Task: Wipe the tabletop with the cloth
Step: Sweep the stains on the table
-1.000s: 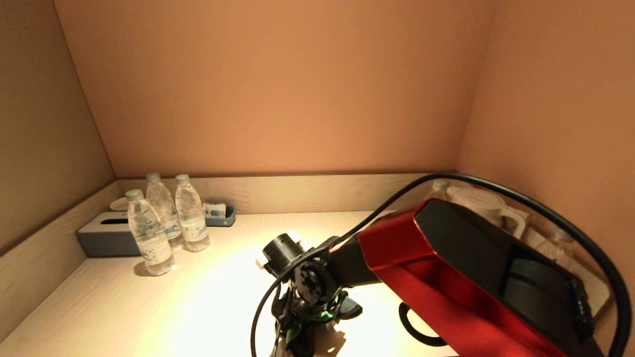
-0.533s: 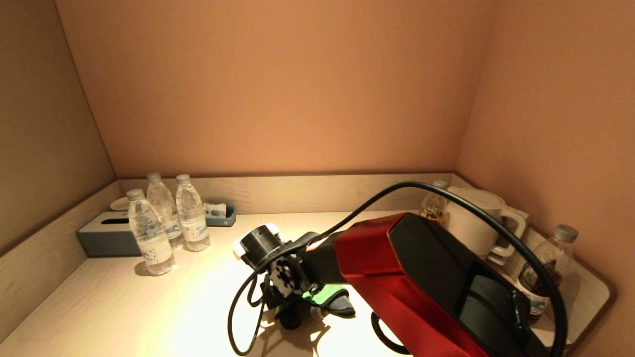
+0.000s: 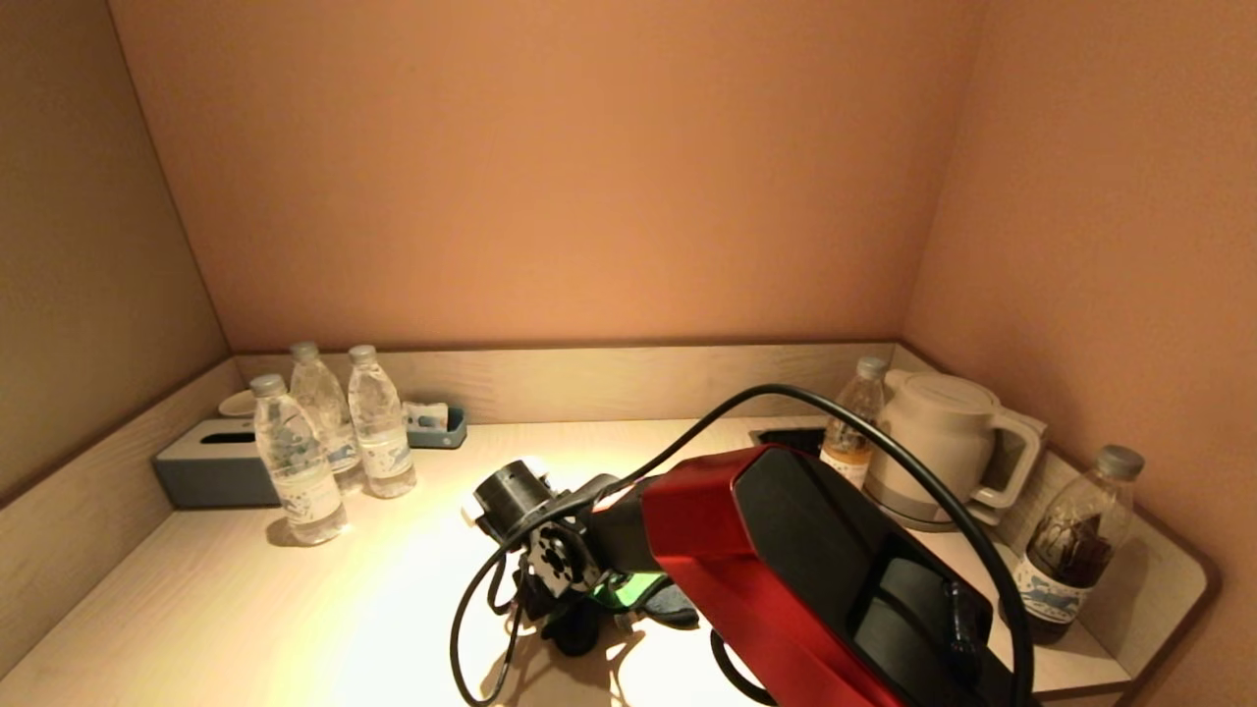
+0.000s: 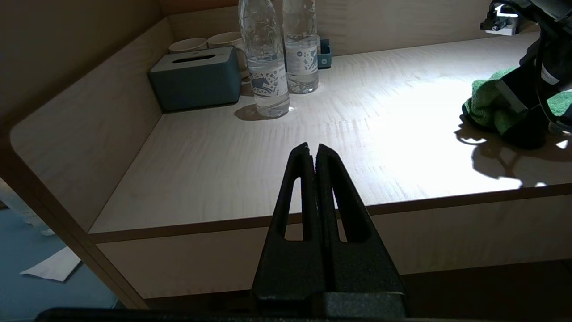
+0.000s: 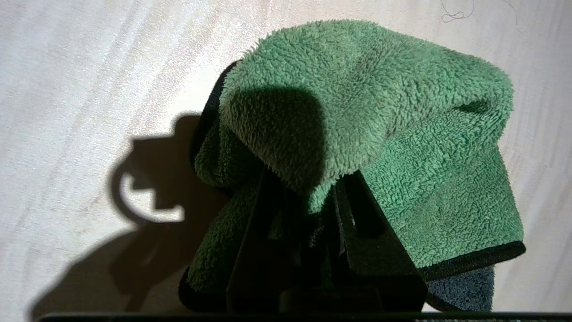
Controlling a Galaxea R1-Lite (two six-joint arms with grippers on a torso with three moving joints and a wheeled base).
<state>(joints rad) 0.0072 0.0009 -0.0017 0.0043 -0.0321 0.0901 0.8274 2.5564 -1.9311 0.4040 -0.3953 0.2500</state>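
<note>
A green fleecy cloth (image 5: 371,116) with a dark edge lies bunched on the light wood tabletop (image 3: 295,609), near the middle front. My right gripper (image 5: 304,188) points down and is shut on a fold of the cloth, which presses on the tabletop. In the head view the cloth (image 3: 628,592) peeks out under the red right arm and its wrist (image 3: 550,560). In the left wrist view the cloth (image 4: 485,105) shows at the far right. My left gripper (image 4: 313,150) is shut and empty, parked off the table's front edge.
Three water bottles (image 3: 295,462) and a grey tissue box (image 3: 211,471) stand at the back left. A white kettle (image 3: 943,442) and two drink bottles (image 3: 1070,540) stand at the right. Walls close in the table on three sides.
My right arm has swung left and toward the back, dragging the cloth across the tabletop. The kettle and right-hand bottles have come into sight behind the arm.
</note>
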